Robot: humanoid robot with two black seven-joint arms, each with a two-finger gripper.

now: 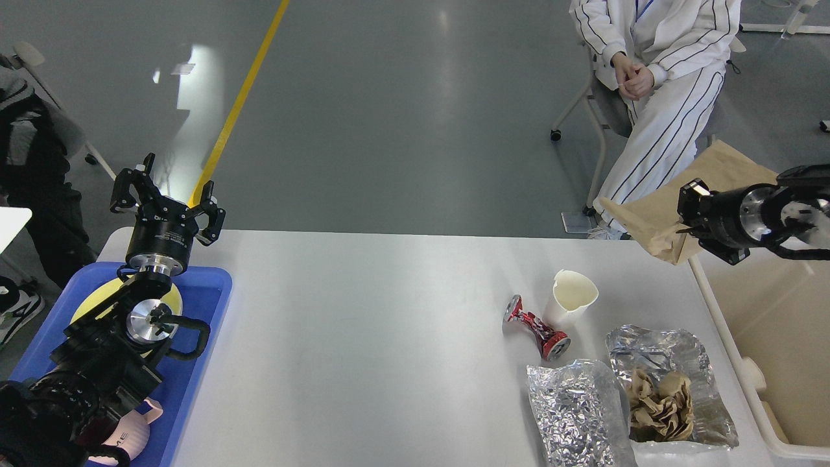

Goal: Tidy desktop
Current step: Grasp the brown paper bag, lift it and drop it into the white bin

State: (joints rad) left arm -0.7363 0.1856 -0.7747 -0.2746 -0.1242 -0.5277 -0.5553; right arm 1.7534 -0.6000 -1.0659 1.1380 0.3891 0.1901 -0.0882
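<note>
the big white desktop [363,324] fills the middle. the left gripper [167,198] is up over the far end of the blue tray [206,292], with its fingers spread apart and nothing in them. the right gripper [682,214] is up in the air by the cream bin [720,324], pinching a brown paper bag [655,214]. a squashed red can [535,327], a white cup [570,298] and two foil bags [577,415] lie on the desktop.
</note>
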